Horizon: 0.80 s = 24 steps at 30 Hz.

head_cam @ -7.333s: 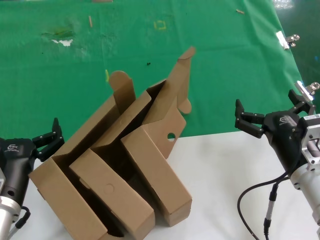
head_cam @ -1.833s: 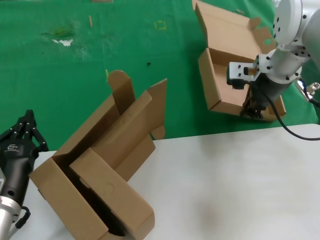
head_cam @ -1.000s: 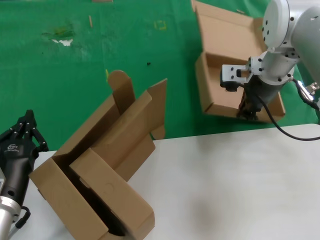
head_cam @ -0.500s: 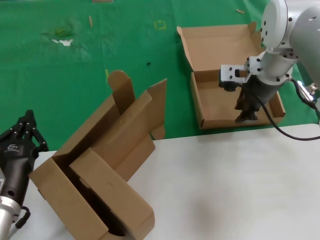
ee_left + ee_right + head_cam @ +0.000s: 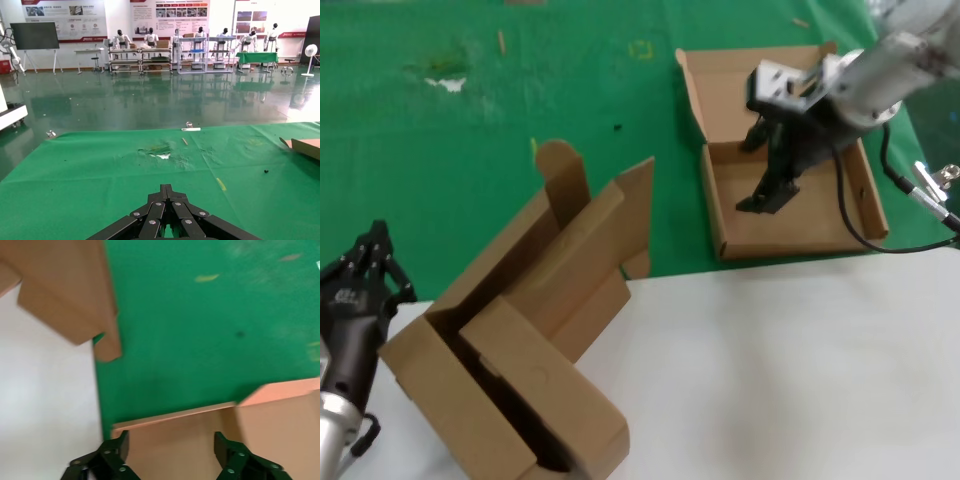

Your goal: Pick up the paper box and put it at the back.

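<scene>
The paper box (image 5: 800,228) lies open and flat on the green cloth (image 5: 570,80) at the back right, with its lid folded away behind it. My right gripper (image 5: 758,172) hangs open and empty just above the box's inside, touching nothing. In the right wrist view the open gripper (image 5: 171,447) frames the box's floor (image 5: 200,440). My left gripper (image 5: 375,245) is shut and parked at the front left beside the nested boxes; it also shows shut in the left wrist view (image 5: 167,187).
Two nested brown boxes (image 5: 520,340) stand tilted at the front left, across the edge between the white tabletop (image 5: 770,370) and the cloth; they also show in the right wrist view (image 5: 65,285). Metal clips (image 5: 932,178) hold the cloth's right edge.
The right gripper carried the paper box from the pile to the cloth, set it down flat, let go of its front wall, opened, and rose back toward the lid. The left arm stayed still.
</scene>
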Tool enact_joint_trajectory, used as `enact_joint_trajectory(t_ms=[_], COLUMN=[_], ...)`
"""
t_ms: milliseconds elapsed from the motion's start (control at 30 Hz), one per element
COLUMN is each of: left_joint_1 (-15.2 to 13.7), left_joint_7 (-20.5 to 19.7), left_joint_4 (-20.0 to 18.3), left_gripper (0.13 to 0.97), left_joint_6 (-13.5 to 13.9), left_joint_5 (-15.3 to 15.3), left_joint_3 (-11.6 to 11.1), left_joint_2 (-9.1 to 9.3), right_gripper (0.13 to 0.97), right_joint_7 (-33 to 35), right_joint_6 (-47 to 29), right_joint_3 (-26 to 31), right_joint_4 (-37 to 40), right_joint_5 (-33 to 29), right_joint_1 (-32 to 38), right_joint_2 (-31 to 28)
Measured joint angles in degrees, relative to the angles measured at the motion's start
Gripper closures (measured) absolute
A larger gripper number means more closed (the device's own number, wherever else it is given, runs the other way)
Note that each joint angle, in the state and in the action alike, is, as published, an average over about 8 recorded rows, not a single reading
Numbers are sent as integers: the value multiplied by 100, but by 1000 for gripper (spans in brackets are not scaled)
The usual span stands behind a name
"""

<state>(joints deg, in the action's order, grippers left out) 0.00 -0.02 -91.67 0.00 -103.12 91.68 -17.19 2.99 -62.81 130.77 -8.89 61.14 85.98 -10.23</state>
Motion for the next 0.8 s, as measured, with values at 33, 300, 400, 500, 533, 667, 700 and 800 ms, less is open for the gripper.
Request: enact_joint_trajectory(t_ms=[33,300,400,500,533,667,700,800], left_joint_1=[0,0,0,0,0,0,0,0], left_joint_7=[0,0,0,0,0,0,0,0], left_joint_4=[0,0,0,0,0,0,0,0], left_gripper=[957,957,957,955,954,950,949,949], left_joint_6=[0,0,0,0,0,0,0,0], left_joint_5=[0,0,0,0,0,0,0,0], left_joint_3=[0,0,0,0,0,0,0,0], left_joint_2=[0,0,0,0,0,0,0,0], right_gripper=[628,412,371,311,291,251,251,228], right_joint_7=[-26,-385,-564,-710,-738,-762,-750,-728], right_joint_6=[-35,80,265,437,489,678,729,912], right_joint_3=[-73,-900,-1234,-1447,-1489,-1590,-1608,-1681], right_joint_4=[-195,-2127,-2850,-3345,-3445,-3666,-3696,-3839], right_joint_5=[77,866,1142,1296,1327,1423,1448,1539], right_joint_1=[-31,-596,-930,-1213,-1288,-1536,-1599,-1829], right_joint_2=[-109,-1091,-1456,-1698,-1738,-1760,-1740,-1698])
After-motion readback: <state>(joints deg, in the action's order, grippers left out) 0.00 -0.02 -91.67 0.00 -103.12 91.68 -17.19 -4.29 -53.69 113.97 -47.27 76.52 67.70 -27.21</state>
